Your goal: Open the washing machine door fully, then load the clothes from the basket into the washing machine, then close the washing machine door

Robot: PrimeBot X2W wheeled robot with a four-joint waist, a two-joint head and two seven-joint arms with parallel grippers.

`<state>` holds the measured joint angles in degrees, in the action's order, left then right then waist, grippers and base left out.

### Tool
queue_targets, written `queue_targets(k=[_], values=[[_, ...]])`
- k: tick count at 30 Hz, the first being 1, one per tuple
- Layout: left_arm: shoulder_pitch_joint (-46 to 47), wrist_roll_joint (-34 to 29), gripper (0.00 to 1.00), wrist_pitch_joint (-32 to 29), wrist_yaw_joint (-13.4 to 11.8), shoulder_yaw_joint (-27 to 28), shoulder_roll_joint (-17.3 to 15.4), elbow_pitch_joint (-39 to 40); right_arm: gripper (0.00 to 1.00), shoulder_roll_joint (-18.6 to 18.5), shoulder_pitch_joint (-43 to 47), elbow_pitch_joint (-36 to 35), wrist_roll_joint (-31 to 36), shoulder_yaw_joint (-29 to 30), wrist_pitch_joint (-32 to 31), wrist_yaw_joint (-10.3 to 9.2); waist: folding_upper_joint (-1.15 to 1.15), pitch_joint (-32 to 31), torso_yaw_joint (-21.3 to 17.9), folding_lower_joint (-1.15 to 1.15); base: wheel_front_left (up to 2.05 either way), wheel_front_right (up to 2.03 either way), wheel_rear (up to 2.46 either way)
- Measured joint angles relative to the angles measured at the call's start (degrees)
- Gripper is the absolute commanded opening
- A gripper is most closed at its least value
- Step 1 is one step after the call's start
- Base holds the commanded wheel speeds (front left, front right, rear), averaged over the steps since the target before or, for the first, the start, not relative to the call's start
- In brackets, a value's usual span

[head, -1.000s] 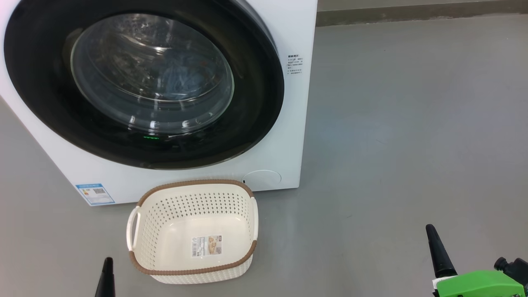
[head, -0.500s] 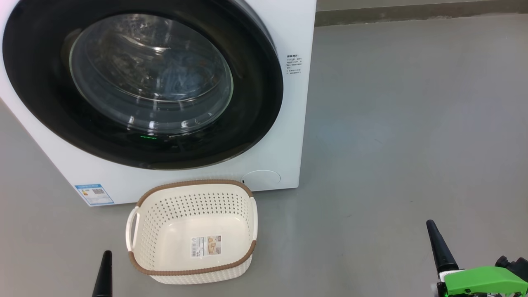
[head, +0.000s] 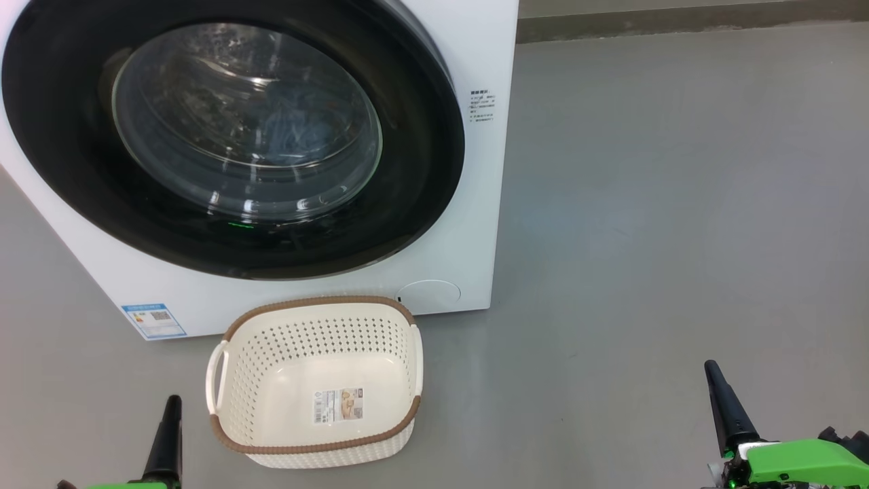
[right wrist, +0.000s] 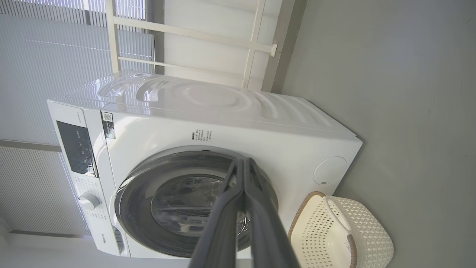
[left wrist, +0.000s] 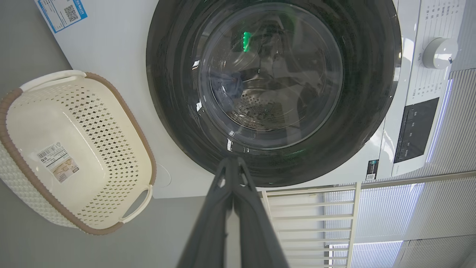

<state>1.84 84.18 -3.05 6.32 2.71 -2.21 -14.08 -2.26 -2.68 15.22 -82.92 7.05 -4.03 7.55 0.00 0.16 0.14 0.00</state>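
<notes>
One boxy white washing machine is seen, its single round glossy black door shut. Blue clothes are glimpsed behind the bulging glass, inside the drum. One perforated cream plastic basket, brown-rimmed, is set on the smooth grey floor just before the machine, between the two grippers. The left gripper and right gripper are both pressed together, nothing held, well short of the door.

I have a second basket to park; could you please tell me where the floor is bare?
Wide bare floor lies right of the washing machine, from the wall base to the right gripper. A narrower strip lies left of the basket, below the blue label. Crowded: before the door, where the basket sits.
</notes>
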Motion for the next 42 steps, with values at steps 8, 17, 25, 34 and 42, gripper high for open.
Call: queue_targets(k=[8,17,25,34,42], values=[[0.88,5.09,0.0,-1.46,0.1,0.52,-0.01,-0.64,0.0,-0.02,-0.41,0.16,-5.19,0.48,-1.23,0.0,0.0,0.01,-0.09,0.0,0.0,0.0,0.0],[1.46,8.55,0.0,-2.43,0.52,0.85,-0.02,-0.93,0.0,-0.05,-1.15,0.21,-9.02,0.75,-2.02,0.0,0.0,0.02,-0.14,0.0,0.0,0.0,0.0],[1.46,8.55,0.0,-2.43,0.52,0.94,-0.02,-0.94,0.0,-0.05,-1.15,0.21,-9.02,0.76,-2.02,0.0,0.0,0.02,-0.14,0.0,0.0,0.0,0.0],[1.49,8.55,0.0,-2.45,0.52,1.03,-0.01,-0.94,0.0,-0.05,-1.15,0.21,-9.02,0.76,-2.02,0.0,0.0,0.02,-0.14,0.0,0.0,0.0,0.0],[1.98,8.55,0.0,-2.49,0.52,1.12,0.0,-0.99,0.0,-0.05,-1.15,0.21,-9.02,0.77,-2.02,0.0,0.0,0.02,-0.14,0.0,0.0,0.0,0.0]])
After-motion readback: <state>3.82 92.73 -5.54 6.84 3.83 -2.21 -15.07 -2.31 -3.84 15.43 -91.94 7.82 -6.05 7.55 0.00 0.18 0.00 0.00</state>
